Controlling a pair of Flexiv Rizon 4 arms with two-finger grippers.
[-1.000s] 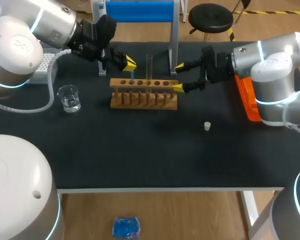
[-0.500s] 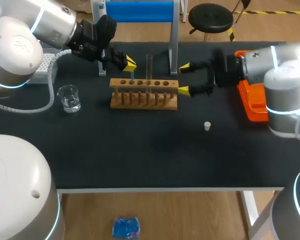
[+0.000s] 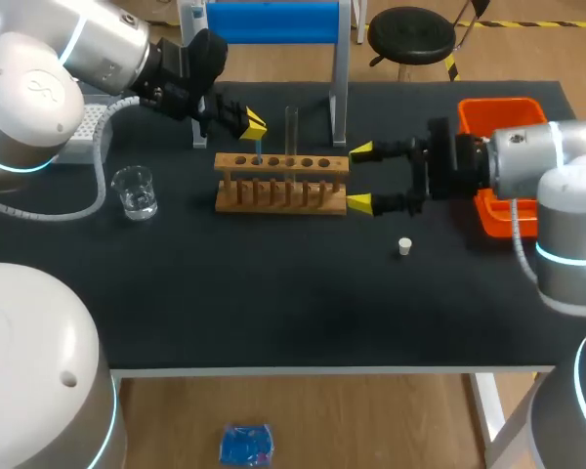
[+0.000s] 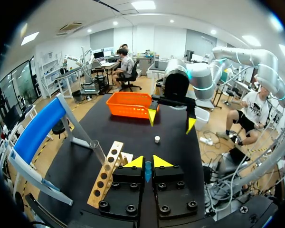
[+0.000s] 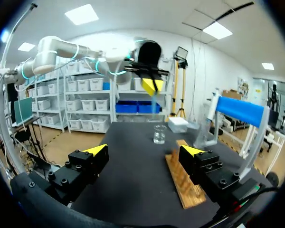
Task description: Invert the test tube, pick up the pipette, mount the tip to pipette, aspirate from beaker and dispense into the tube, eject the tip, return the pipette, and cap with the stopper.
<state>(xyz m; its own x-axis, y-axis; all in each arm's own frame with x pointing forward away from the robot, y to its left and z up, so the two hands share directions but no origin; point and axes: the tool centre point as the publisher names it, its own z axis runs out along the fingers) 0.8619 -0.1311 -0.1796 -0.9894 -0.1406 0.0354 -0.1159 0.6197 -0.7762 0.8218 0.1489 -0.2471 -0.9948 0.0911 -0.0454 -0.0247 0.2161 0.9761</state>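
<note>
From above, the left gripper [image 3: 246, 123] is pinched tight on a thin blue piece [image 3: 259, 149], possibly a pipette tip, just over the wooden rack [image 3: 281, 186]. A test tube [image 3: 292, 127] stands upright in the rack. The right gripper [image 3: 361, 177] gapes wide and holds nothing, beside the rack's end. The stopper [image 3: 404, 246] lies near it, and the beaker [image 3: 135, 191] sits off the rack's other end.

The left wrist view shows the blue piece [image 4: 147, 171] clamped between its yellow tips.

In the right wrist view its fingers stand far apart, with the rack [image 5: 183, 183] just ahead.
</note>
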